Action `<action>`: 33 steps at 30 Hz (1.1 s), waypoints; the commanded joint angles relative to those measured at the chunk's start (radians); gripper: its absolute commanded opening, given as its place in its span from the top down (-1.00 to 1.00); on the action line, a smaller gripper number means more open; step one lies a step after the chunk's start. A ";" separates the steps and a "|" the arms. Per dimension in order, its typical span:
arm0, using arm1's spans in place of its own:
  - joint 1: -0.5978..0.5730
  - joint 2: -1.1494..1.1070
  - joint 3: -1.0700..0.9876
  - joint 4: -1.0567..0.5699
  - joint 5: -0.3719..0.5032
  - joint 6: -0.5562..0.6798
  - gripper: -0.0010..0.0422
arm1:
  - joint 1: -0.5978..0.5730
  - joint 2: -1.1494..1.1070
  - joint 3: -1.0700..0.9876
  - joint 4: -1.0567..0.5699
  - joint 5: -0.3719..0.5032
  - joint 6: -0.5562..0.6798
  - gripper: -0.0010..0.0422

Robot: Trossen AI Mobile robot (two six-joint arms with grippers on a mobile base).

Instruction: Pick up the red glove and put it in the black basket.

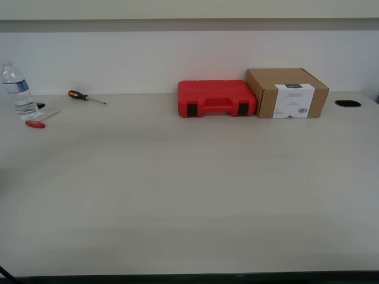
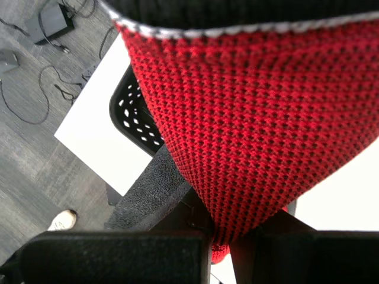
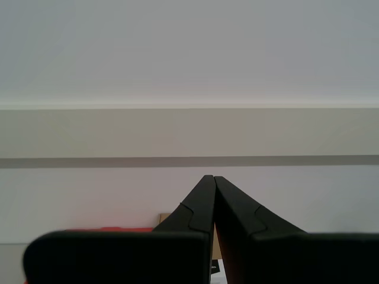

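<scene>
1. My first gripper (image 2: 222, 234) has its fingers (image 2: 154, 189) clamped on the red glove (image 2: 249, 118), which hangs from them and fills most of the first wrist view; the red knit tapers down to the pinch point, and a grey-and-white trim with a dark band runs along its far end.
2. Under the hanging glove, the black basket (image 2: 133, 115) sits on a white surface (image 2: 98, 139), close to one of its corners. Only part of the basket shows (a rounded corner with pale holes in it), the rest being hidden by the glove.
3. Beyond that corner lies a grey floor with cables, a dark box (image 2: 50, 22) and the toe of a shoe (image 2: 62, 220).
4. My second gripper (image 3: 213, 178) has its fingers (image 3: 198, 207) pressed together at the tips with nothing between them, pointing at a pale wall.
5. In the exterior view neither arm, glove nor basket appears. Along the far edge of the light surface (image 1: 189, 195) stand a red tool case (image 1: 216, 98) and, touching it, a cardboard box (image 1: 287, 92).
6. Near the far corner at the exterior view's left are a water bottle (image 1: 18, 90), an orange-handled screwdriver (image 1: 86, 96) and a red-handled screwdriver (image 1: 40, 121).
7. A dark cable hole (image 1: 347, 103) sits near the opposite far corner.
</scene>
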 commanded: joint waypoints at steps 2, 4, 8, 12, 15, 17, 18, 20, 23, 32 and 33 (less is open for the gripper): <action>0.000 0.000 0.001 0.001 -0.001 0.003 0.95 | 0.016 0.089 0.066 -0.010 -0.008 -0.001 0.96; 0.000 0.000 0.001 -0.001 -0.001 0.003 0.95 | 0.021 0.118 0.093 -0.014 -0.018 -0.001 0.96; 0.000 0.000 0.001 -0.001 -0.001 0.003 0.95 | 0.029 0.130 0.142 -0.011 -0.015 -0.001 0.96; 0.000 0.000 0.001 -0.001 -0.001 0.003 0.95 | 0.031 0.135 0.172 -0.010 0.018 0.006 0.96; 0.000 0.000 0.001 -0.001 -0.001 0.003 0.95 | 0.032 0.135 0.175 -0.008 0.030 0.010 0.96; 0.000 0.000 0.001 -0.001 -0.001 0.003 0.95 | 0.034 0.135 0.175 -0.007 0.047 0.017 0.95; 0.000 0.000 0.001 -0.001 -0.001 0.003 0.95 | 0.034 0.135 0.175 -0.007 0.046 0.018 0.93; 0.000 0.000 0.001 -0.001 -0.001 0.003 0.95 | 0.036 0.135 0.175 -0.008 0.046 0.018 0.74; 0.000 0.000 0.001 -0.001 -0.001 0.003 0.95 | 0.037 0.135 0.175 -0.025 0.046 0.016 0.17; 0.000 0.000 0.001 -0.001 -0.001 0.003 0.95 | 0.036 0.134 0.175 -0.092 0.037 -0.036 -0.34; 0.000 0.000 0.001 -0.001 -0.001 0.003 0.95 | 0.035 0.133 0.175 -0.105 0.090 -0.037 -0.06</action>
